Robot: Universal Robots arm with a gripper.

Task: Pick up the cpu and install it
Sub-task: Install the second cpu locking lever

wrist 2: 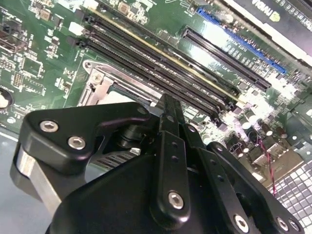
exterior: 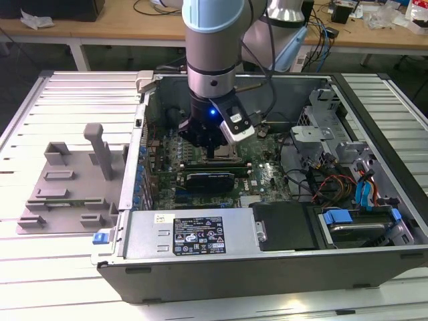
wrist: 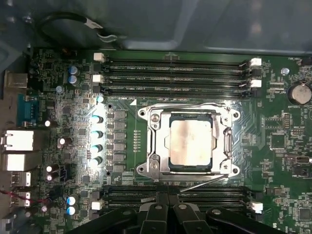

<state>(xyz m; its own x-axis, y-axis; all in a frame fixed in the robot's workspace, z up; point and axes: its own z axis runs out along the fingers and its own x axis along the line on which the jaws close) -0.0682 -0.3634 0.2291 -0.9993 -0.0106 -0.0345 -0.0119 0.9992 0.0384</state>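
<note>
My fingers (wrist: 168, 214) hang over the motherboard (wrist: 58, 87) inside the open computer case (exterior: 267, 267); they are closed and holding nothing. From the board's port edge: capacitors (wrist: 96, 134), then the socket frame (wrist: 189, 142) with the cpu (wrist: 191, 141) seated in it, memory slots (wrist: 173, 73) on both sides. The case's label is too small to read.

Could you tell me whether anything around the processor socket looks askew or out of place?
One of the socket's metal levers sticks out at an angle. In the first wrist view the cpu lies flat and square inside the socket frame, its edges parallel to the frame. The gripper hovers above it inside the computer case.
</note>
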